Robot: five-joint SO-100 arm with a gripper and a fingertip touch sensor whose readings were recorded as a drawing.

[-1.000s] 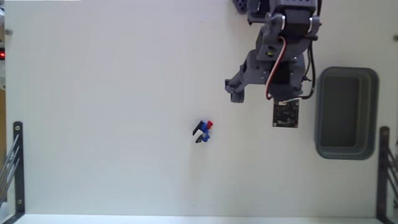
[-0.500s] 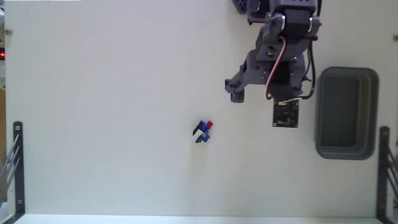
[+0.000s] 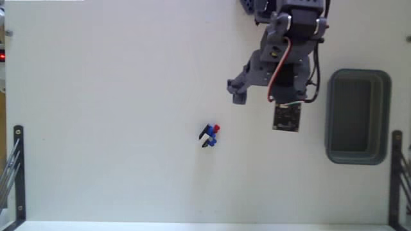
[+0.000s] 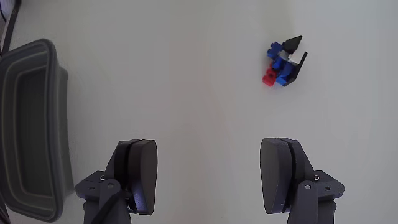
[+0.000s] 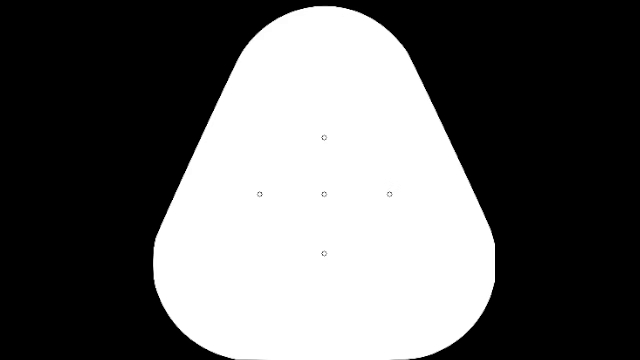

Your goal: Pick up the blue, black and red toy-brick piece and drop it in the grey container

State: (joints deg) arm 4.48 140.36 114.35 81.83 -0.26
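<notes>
The toy-brick piece, a tiny blue, black and red cluster, lies alone on the white table near the middle of the fixed view. In the wrist view the toy-brick piece sits at the upper right, well ahead of the fingers. My gripper hangs up and to the right of it, apart from it. The gripper is open wide, with only bare table between its fingers. The grey container stands at the right edge of the fixed view, and the same container shows at the left of the wrist view.
Black metal brackets stand at the table's left edge and right edge. The arm's base sits at the top of the fixed view, just left of the container.
The arm has swung slightly to the left in the fixed view, toward the toy-brick piece. The piece and the container have not moved.
</notes>
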